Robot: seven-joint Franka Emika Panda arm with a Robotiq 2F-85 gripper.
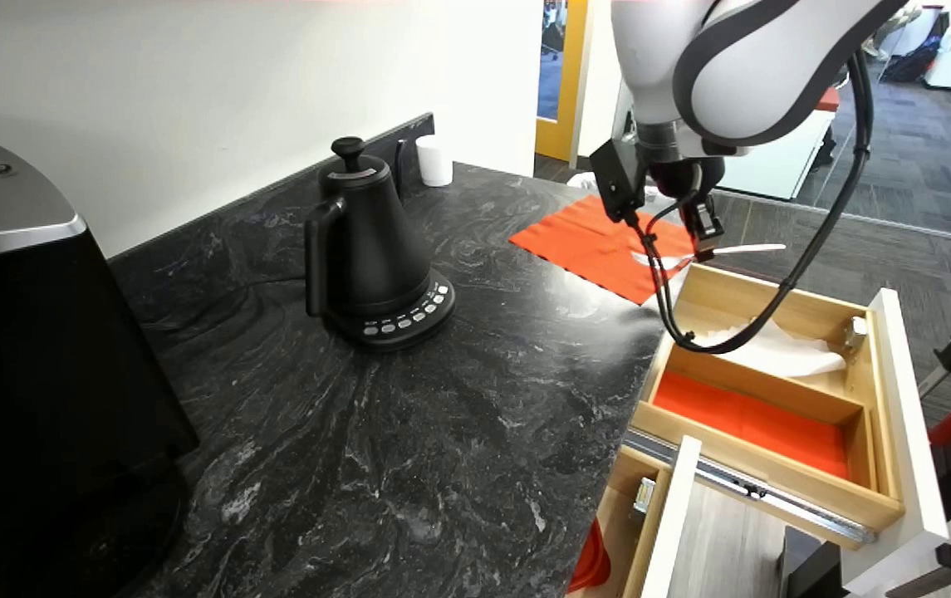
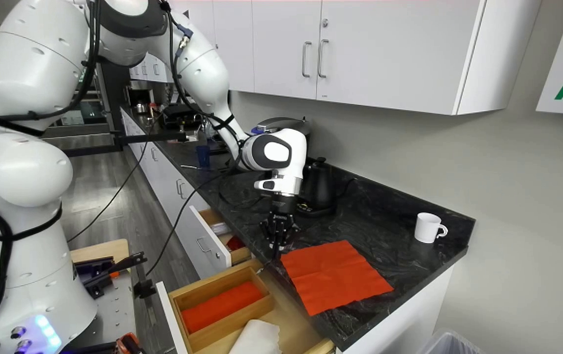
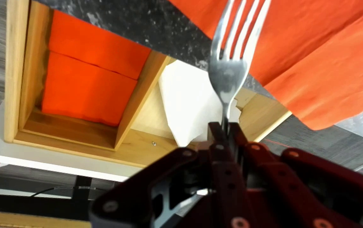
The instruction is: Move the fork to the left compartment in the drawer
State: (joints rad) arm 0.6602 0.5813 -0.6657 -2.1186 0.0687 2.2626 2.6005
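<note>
My gripper is shut on the fork in the wrist view. The silvery fork sticks out of the fingertips with its tines away from me. In an exterior view the fork lies about level across the fingertips of the gripper, near the counter edge and the back of the open drawer. In an exterior view the gripper is just left of the orange-red mat, and the fork is mostly hidden. The drawer has an orange-red-lined section and a section with white paper or cloth.
A thin wooden partition stands between the sections. A second open drawer is alongside. The dark counter carries a black kettle, a white mug and a large black and silver appliance. Arm cables hang over the drawer.
</note>
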